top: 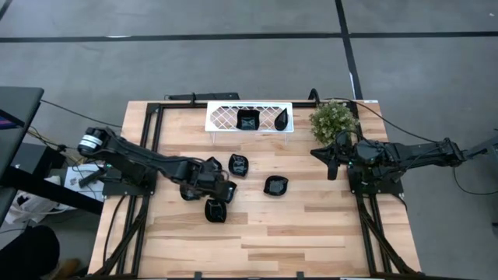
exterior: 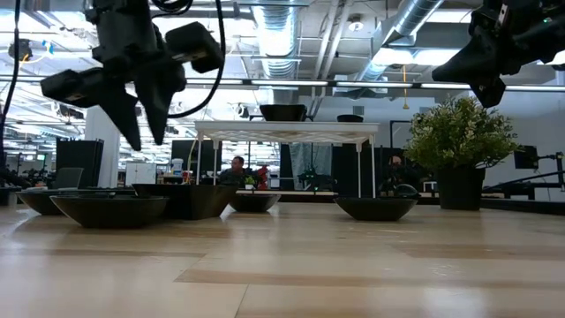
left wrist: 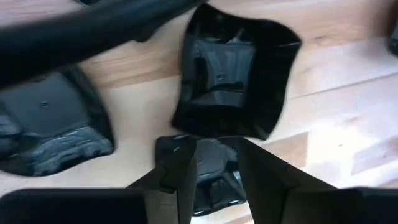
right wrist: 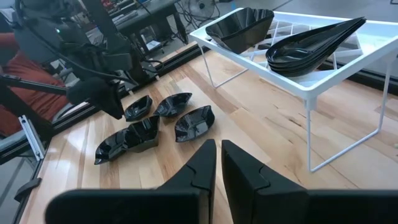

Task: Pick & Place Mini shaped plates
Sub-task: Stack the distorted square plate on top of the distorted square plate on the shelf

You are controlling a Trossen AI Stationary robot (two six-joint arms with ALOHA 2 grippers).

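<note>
Several mini shaped plates, small glossy black dishes, lie on the wooden table: most of them clustered left of the middle. More, a squarish one (top: pixel 247 120) and a stack of teardrop ones (top: pixel 283 120), rest on the white lattice tray (top: pixel 222 117). My left gripper (top: pixel 221 189) points down, open, above the cluster. In its wrist view a squarish plate (left wrist: pixel 214 177) shows in the gap between its fingers (left wrist: pixel 211 146). In the low view its fingertips (exterior: pixel 148 132) hang clear above the plates. My right gripper (top: pixel 331 162) waits shut near the plant.
A potted green plant (top: pixel 334 118) stands at the far right, next to the tray. The tray stands on thin white legs (right wrist: pixel 311 137) at the table's far edge. Bare wood lies toward the near edge (top: pixel 311 233). Black frames run along both sides.
</note>
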